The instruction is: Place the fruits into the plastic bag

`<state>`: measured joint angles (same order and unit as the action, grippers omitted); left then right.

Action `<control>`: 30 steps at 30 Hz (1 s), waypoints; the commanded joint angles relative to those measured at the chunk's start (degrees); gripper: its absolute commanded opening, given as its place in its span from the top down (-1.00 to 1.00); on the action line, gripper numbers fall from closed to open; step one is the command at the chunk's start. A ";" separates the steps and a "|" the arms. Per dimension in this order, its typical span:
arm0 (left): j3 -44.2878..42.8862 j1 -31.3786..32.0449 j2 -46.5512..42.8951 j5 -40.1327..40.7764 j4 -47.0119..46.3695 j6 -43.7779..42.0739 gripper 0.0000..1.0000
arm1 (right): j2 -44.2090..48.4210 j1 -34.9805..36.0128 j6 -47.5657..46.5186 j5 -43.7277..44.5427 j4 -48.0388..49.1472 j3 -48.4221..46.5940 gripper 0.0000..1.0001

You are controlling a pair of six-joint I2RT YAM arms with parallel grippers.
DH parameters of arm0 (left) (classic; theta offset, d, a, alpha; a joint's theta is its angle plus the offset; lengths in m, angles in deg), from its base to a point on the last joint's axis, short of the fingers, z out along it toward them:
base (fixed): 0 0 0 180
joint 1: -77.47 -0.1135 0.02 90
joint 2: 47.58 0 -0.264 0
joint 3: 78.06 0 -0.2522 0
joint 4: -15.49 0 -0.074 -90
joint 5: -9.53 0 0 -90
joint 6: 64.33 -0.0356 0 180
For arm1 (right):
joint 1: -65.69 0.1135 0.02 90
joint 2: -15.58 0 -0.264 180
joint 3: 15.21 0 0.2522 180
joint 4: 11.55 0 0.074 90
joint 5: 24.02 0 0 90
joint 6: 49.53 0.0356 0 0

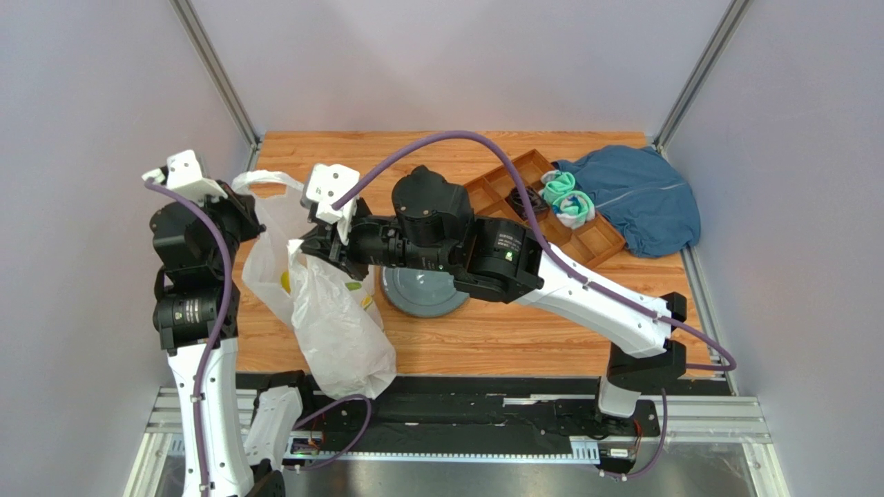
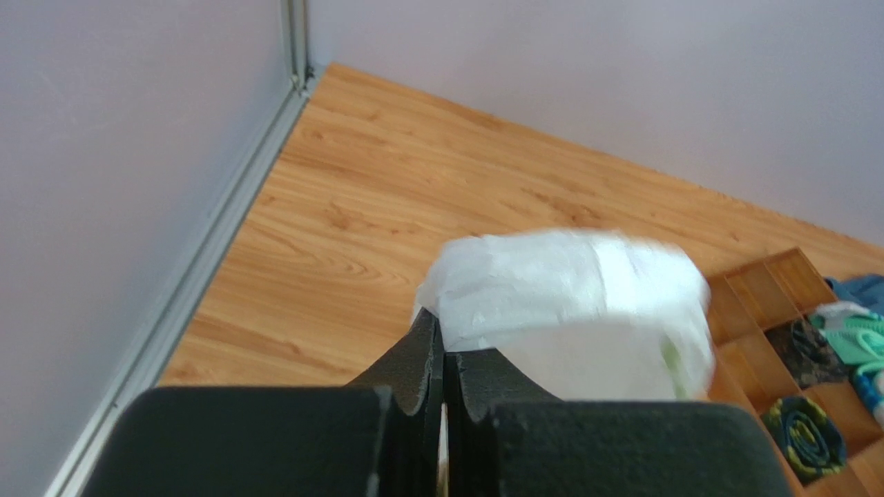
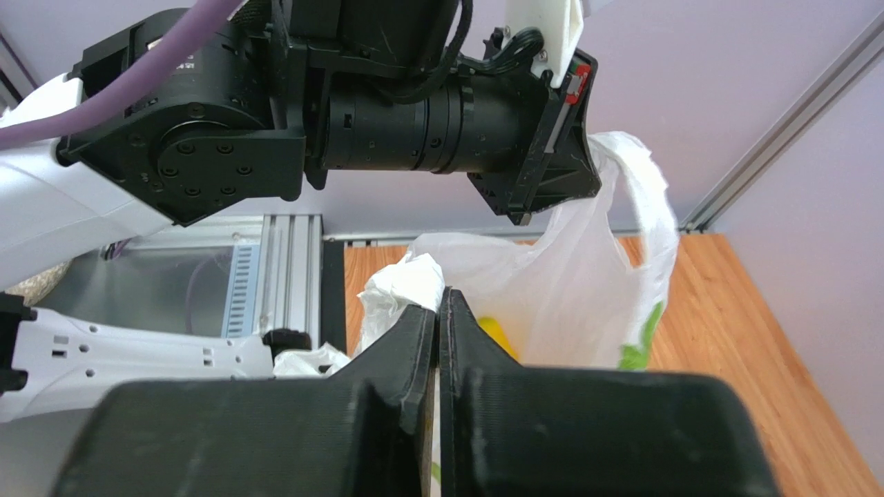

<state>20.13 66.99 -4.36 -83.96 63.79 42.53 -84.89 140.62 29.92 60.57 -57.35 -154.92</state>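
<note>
Both pincers are pressed together on plastic: the left gripper (image 2: 443, 347) is clamped on a white handle of the plastic bag (image 1: 337, 321), and the right gripper (image 3: 440, 311) is closed on its other edge. The bag is held up at the left of the table (image 1: 498, 347), just left of a grey plate (image 1: 420, 298).
</note>
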 commanded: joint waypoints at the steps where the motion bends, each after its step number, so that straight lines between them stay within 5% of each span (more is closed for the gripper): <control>1: -6.83 0.11 1.77 5.24 -4.75 -2.27 1.00 | -1.92 -0.05 -1.31 2.15 4.96 -2.38 1.00; 19: 4.24 0.11 1.43 5.33 -7.83 -1.84 1.00 | -1.05 -5.85 -1.76 5.32 5.84 10.99 0.90; 22: 2.93 0.02 1.43 5.77 -6.95 -1.22 0.59 | -0.78 -5.94 -1.76 5.32 5.75 10.90 0.67; 23: 2.49 0.11 1.43 6.12 -6.60 -1.13 0.30 | -0.52 -5.94 -1.76 5.32 5.75 10.90 0.56; 24: 2.14 0.02 1.34 6.21 -5.81 -1.13 0.13 | -0.43 -5.94 -1.58 5.23 5.75 10.90 0.29; 28: -1.02 0.11 0.73 6.56 -2.74 -0.34 -0.77 | 0.44 -5.94 -2.11 5.32 5.58 10.99 -0.31; 30: -1.38 0.11 -0.41 6.65 -1.07 0.27 -0.86 | 1.41 -5.94 -2.55 5.32 5.40 11.16 -0.51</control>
<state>22.49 66.99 -2.61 -77.97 61.08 42.01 -87.36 134.50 28.39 65.53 -54.13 -143.68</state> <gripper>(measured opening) 0.895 0.660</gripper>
